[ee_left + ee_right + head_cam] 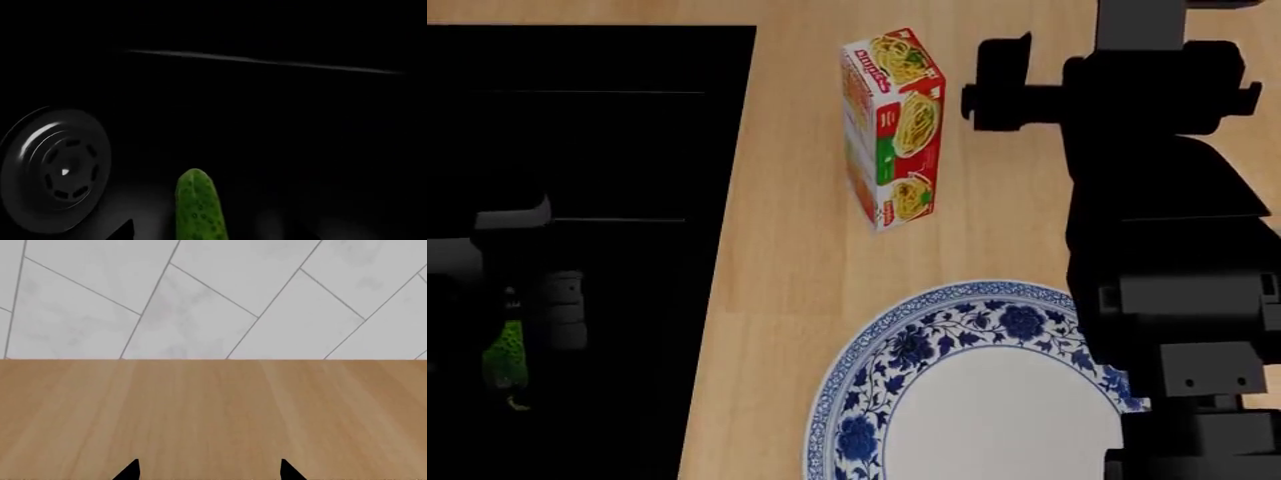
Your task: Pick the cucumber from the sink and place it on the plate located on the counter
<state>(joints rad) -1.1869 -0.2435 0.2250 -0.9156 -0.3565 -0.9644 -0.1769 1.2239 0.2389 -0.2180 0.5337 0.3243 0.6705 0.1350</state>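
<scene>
The cucumber [198, 207], bright green and bumpy, lies on the dark floor of the sink [267, 125], close to the round drain [57, 170]. My left gripper [203, 234] is down in the basin and stands open. One dark fingertip [124, 231] shows to one side of the cucumber, apart from it; the other is lost in the dark. In the head view the cucumber [505, 356] peeks out beside my left arm [558, 308]. The blue-rimmed white plate [888, 350] sits on the counter [787, 250]. My right gripper [208, 471] is open over bare wood.
A noodle box [892, 125] stands upright on the counter behind the plate. My right arm [1154, 200] hangs over the counter's right side and covers part of the plate's rim. A tiled wall [213, 295] rises behind the counter.
</scene>
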